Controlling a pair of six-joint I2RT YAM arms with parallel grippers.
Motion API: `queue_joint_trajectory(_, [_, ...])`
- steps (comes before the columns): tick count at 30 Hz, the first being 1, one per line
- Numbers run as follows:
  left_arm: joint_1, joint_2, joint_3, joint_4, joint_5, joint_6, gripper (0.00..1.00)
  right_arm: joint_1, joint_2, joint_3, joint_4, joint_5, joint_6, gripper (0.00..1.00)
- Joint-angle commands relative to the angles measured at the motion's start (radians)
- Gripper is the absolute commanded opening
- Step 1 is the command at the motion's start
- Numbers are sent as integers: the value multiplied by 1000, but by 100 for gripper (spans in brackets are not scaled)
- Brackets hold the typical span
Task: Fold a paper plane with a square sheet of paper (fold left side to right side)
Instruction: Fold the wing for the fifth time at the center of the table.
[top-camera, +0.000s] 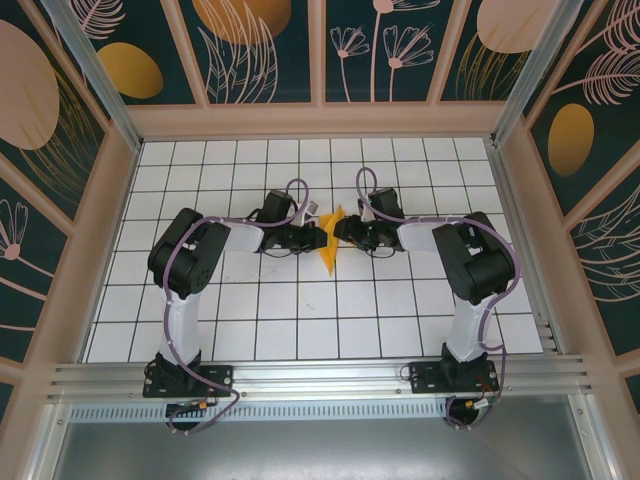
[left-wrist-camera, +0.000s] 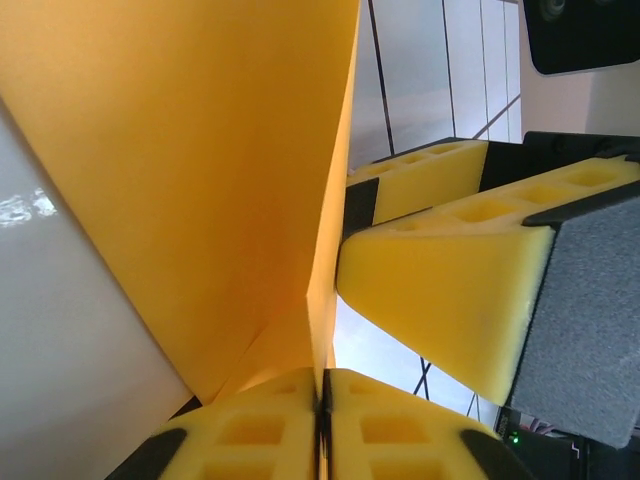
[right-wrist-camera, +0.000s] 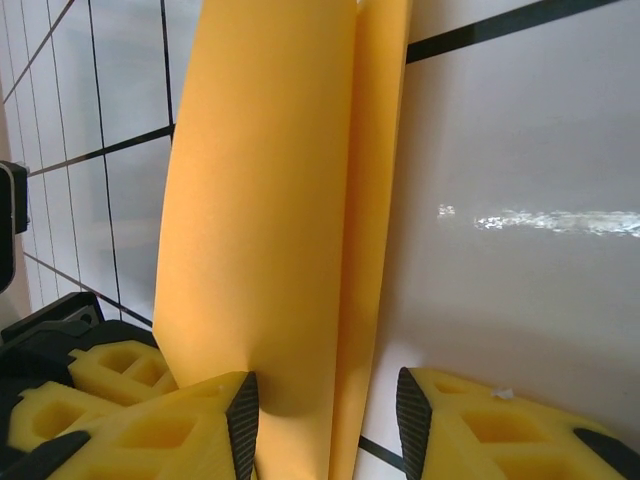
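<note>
Left fingers (left-wrist-camera: 350, 425) are pinched shut on the paper plane (left-wrist-camera: 200, 180), gripping its lower edge. Right fingers (right-wrist-camera: 200, 425) stand part open astride the plane's fold, one pad touching it and the other clear. The bench (top-camera: 300, 310) lies beneath the plane. Risk: if the right fingers close off-line, the crease may skew. If they pull against the left pinch, the paper may tear or slip free.
</note>
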Motion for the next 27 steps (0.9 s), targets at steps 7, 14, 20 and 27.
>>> queue_joint_trajectory(7, [4,-59,33,-72,-2,42,34,10,56,12,-68,38,5,44])
queue_joint_trajectory(14, [4,-140,7,-145,-59,67,43,12,56,12,-69,38,2,44])
queue_joint_trajectory(20, [-3,-264,-87,-206,-174,56,45,12,51,12,-69,40,-1,44])
queue_joint_trajectory(27, [-115,-295,-139,-260,-348,10,53,15,49,14,-69,42,-1,44])
